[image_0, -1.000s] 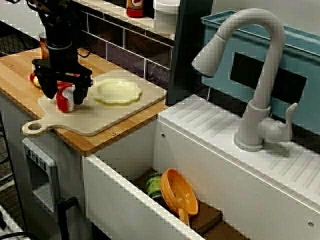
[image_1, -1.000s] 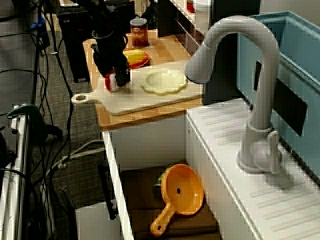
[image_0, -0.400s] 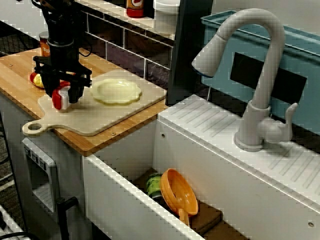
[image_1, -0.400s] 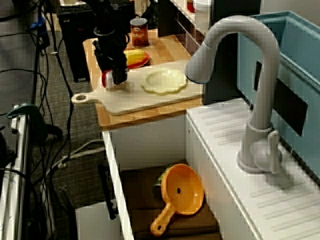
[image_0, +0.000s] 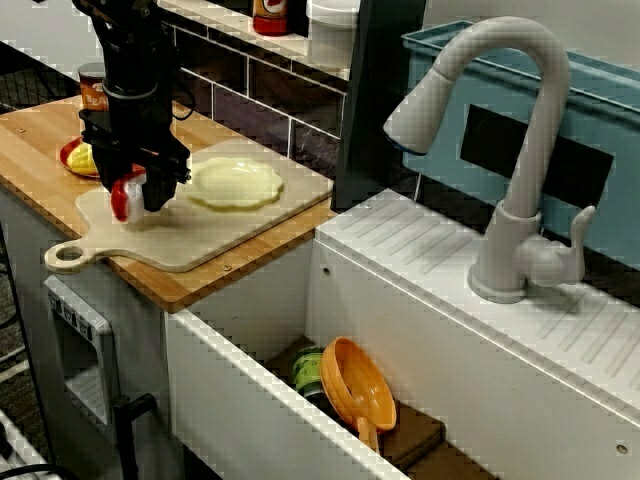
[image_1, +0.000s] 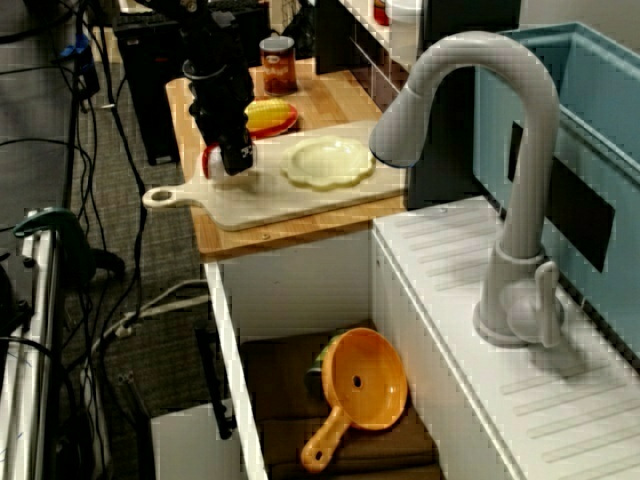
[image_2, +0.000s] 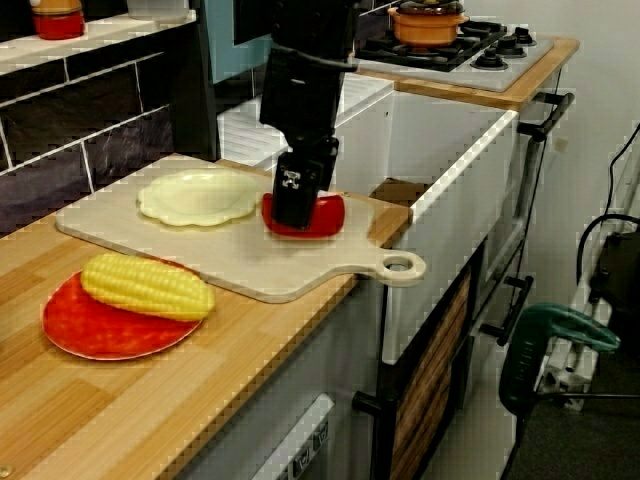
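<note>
I am keeping the claw (image_0: 140, 192) clenched on the red can (image_0: 120, 200), over the left part of the board (image_0: 230, 235), upper left of the frame. A second ago the can was standing upright between wider fingers. Now it is tipping sideways in my grip, and I cannot tell whether it is clearing the board. A pale plate (image_0: 232, 183) is lying just right of it. Corn (image_2: 147, 286) is resting on a red plate (image_2: 80, 335) on the desk (image_0: 40, 165).
</note>
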